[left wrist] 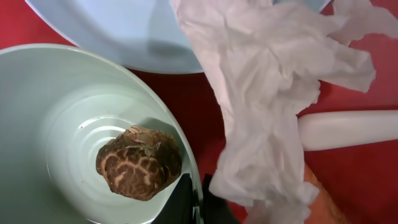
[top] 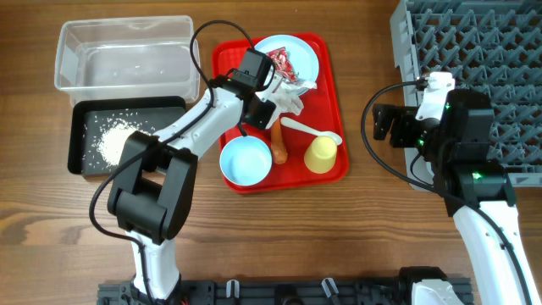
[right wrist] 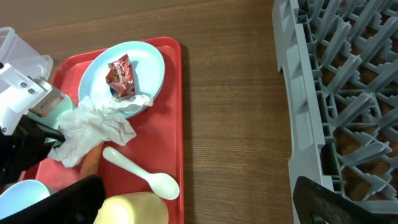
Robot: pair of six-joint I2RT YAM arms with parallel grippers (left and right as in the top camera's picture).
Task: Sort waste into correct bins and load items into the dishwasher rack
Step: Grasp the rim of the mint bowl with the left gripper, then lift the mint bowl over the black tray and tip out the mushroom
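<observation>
My left gripper (left wrist: 196, 202) is shut on the rim of the pale green bowl (left wrist: 56, 112), which holds the small brown food lump (left wrist: 138, 163). In the overhead view the left gripper (top: 258, 95) covers that bowl on the red tray. The crumpled white tissue (left wrist: 273, 93) lies beside it, over the edge of the pale blue plate (top: 288, 52). The red wrapper (top: 279, 61) is on the plate. The carrot piece (top: 279, 140), white spoon (top: 312, 130), yellow cup (top: 322, 154) and light blue bowl (top: 246, 159) are on the tray. My right gripper (top: 385, 123) is open and empty beside the rack (top: 483, 51).
The clear tub (top: 127, 52) stands at the back left. The black tray (top: 127, 135) in front of it holds white rice (top: 114, 140). The flat red tray (top: 334, 85) sits mid-table. Bare wood separates the tray from the rack (right wrist: 342, 93).
</observation>
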